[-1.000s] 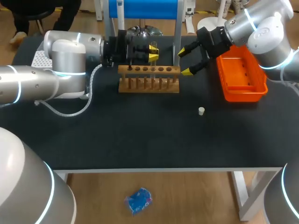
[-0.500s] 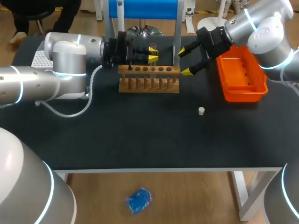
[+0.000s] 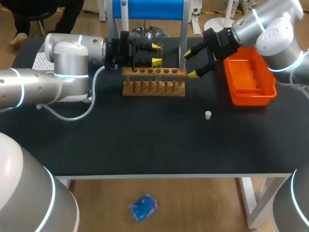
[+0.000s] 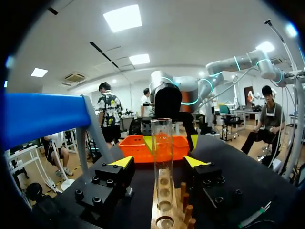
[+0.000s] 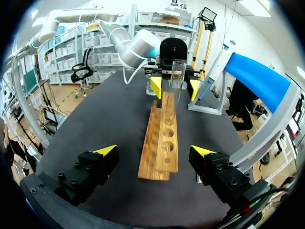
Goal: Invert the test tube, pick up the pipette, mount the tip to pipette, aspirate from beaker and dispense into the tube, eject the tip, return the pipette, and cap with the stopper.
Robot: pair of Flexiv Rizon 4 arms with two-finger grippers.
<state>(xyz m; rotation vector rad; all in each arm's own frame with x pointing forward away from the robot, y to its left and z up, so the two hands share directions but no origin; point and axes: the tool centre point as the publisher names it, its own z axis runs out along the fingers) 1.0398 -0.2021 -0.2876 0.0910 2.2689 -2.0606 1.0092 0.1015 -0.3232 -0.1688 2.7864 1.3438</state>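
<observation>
A clear test tube (image 4: 162,138) stands upright, mouth up, in a hole of the wooden rack (image 4: 164,212). My left gripper (image 4: 158,161) is open around the tube, with a gap on each side of the glass. In the head view this left gripper (image 3: 155,54) sits just behind the rack (image 3: 153,81), near its middle. My right gripper (image 3: 191,63) hangs open at the rack's right end, holding nothing. From the right wrist, the rack (image 5: 162,138) runs ahead of the right gripper (image 5: 154,151) to the tube (image 5: 177,76) and left gripper (image 5: 175,87). A small white stopper (image 3: 208,115) lies on the table.
An orange tray (image 3: 248,77) sits at the back right, under my right arm. A blue-topped stand (image 3: 149,9) rises behind the rack, with a shiny metal base on the floor beyond it. A white tip box (image 3: 41,60) is at the far left.
My left gripper's fingers have spread apart and let go of the test tube, which stays standing in the rack. The right arm has not moved.
</observation>
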